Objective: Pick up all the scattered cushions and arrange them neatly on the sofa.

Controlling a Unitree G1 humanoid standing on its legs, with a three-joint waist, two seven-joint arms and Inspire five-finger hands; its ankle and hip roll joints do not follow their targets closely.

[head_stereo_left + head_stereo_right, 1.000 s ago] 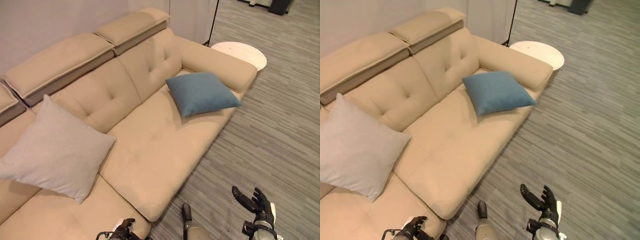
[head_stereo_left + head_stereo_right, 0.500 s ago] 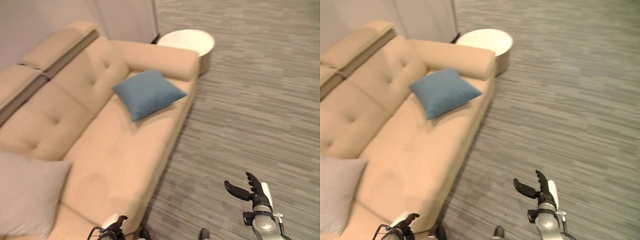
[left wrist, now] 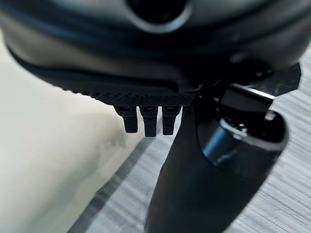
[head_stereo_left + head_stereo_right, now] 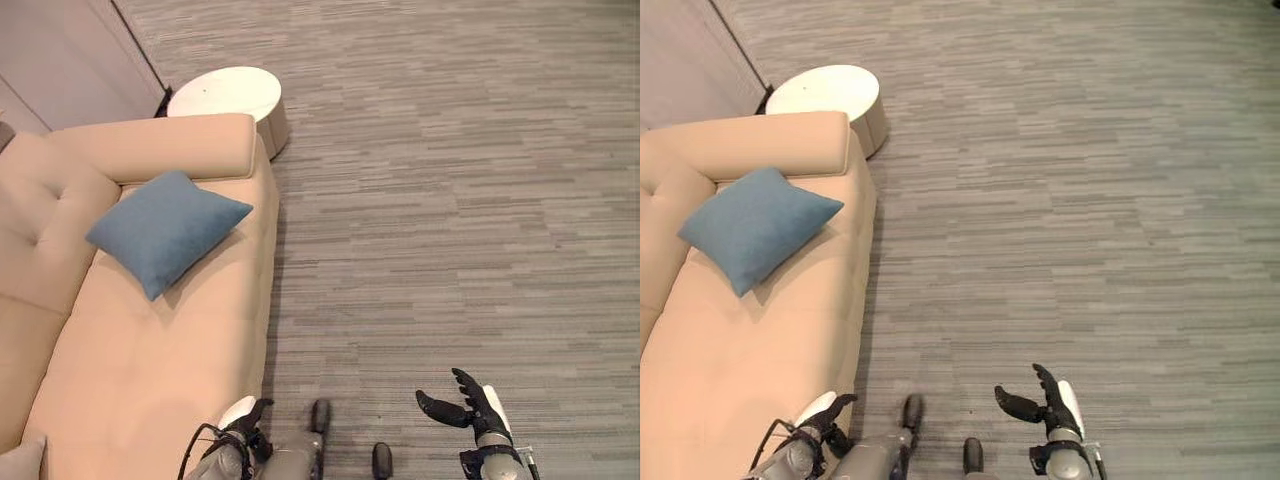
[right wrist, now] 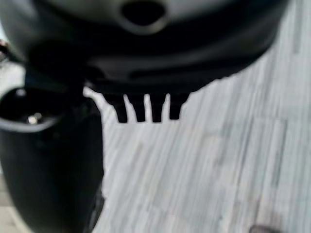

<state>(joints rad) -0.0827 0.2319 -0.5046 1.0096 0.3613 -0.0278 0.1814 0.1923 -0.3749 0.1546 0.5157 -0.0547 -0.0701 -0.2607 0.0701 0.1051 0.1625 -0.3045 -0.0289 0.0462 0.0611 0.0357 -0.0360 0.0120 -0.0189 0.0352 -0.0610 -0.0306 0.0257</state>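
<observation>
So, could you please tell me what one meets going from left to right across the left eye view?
Sofa → blue cushion lying on it → left hand by the sofa's front edge → grey floor → right hand, open over the floor.

round white side table (image 4: 225,94), grey floor (image 4: 450,200)

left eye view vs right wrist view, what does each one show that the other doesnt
The left eye view alone takes in the beige sofa, the blue cushion lying on its seat by the armrest, a corner of a grey cushion, the round white side table and the left hand. The right wrist view alone gives the right hand's straight fingers from close behind. Both show the open, empty right hand over grey striped floor.
</observation>
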